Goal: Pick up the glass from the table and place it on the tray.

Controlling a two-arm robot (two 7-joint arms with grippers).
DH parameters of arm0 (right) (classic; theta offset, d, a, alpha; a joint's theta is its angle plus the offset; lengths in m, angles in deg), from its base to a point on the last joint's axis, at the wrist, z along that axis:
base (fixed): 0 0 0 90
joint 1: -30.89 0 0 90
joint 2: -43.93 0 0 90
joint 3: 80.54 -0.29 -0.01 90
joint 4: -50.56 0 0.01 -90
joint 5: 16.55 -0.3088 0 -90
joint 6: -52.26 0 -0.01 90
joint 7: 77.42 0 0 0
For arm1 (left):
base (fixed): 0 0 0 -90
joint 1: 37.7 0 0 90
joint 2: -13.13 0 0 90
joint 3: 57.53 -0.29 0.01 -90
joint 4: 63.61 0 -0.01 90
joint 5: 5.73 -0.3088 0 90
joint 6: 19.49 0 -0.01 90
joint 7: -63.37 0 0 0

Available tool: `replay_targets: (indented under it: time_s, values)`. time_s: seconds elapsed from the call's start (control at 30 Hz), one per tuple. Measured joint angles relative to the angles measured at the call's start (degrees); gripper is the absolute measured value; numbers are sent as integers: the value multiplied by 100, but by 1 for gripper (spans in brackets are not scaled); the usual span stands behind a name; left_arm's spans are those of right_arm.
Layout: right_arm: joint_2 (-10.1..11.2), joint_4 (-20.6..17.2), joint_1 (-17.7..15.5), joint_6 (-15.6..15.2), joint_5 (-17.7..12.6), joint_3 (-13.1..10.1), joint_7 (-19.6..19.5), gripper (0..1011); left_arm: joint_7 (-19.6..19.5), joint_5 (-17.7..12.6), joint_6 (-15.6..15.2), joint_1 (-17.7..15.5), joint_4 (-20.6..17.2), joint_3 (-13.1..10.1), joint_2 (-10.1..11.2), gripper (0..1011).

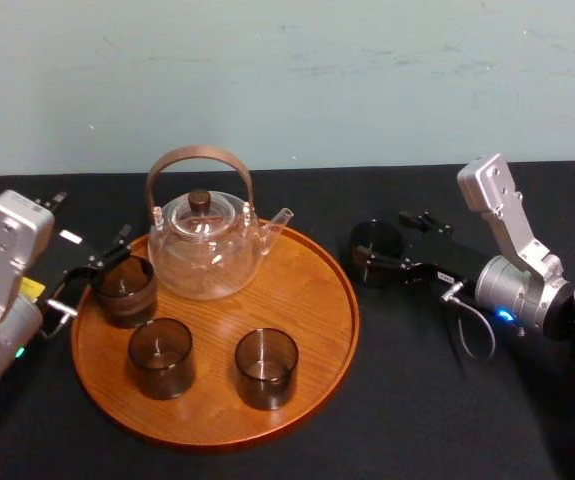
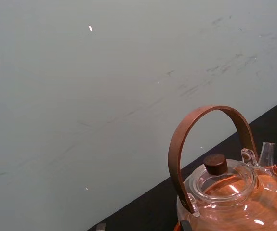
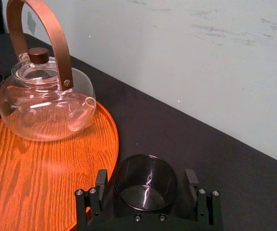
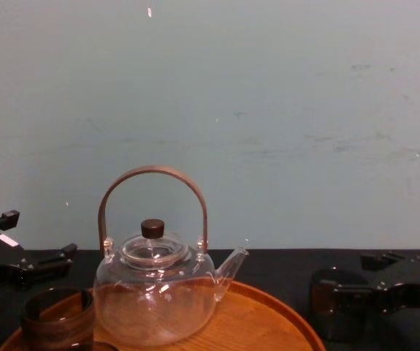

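Right gripper [image 3: 146,177], open astride the glass [image 3: 144,190], seemingly needed a centred, level closure before lifting toward the tray [image 3: 32,168]; left gripper [image 1: 102,258] sat by its left rim.

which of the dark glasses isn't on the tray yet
The glass on the table right of the tray, inside the open right gripper; the other three stand on the tray.

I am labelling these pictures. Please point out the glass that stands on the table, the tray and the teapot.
glass [image 3: 145,186]: right wrist view, inside of the cup.
tray [image 1: 307,290]: head view, bare wooden floor.
teapot [image 1: 207,255]: head view, clear glass body.
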Motion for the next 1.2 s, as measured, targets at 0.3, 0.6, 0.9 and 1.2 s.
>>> replay_targets:
  time_s: [0.3, 0.6, 0.9, 1.2]
  values:
    - [-116, 318, 181, 73, 11, 75, 91, 1003, 0, 0, 0, 0, 0, 0, 0, 1001]
    - [-167, 483, 243, 97, 11, 101, 125, 1002, 0, 0, 0, 0, 0, 0, 0, 1001]
    - [-192, 592, 254, 101, -8, 113, 162, 1002, 0, 0, 0, 0, 0, 0, 0, 1001]
    - [-191, 623, 245, 104, -23, 113, 176, 1003, 0, 0, 0, 0, 0, 0, 0, 1001]
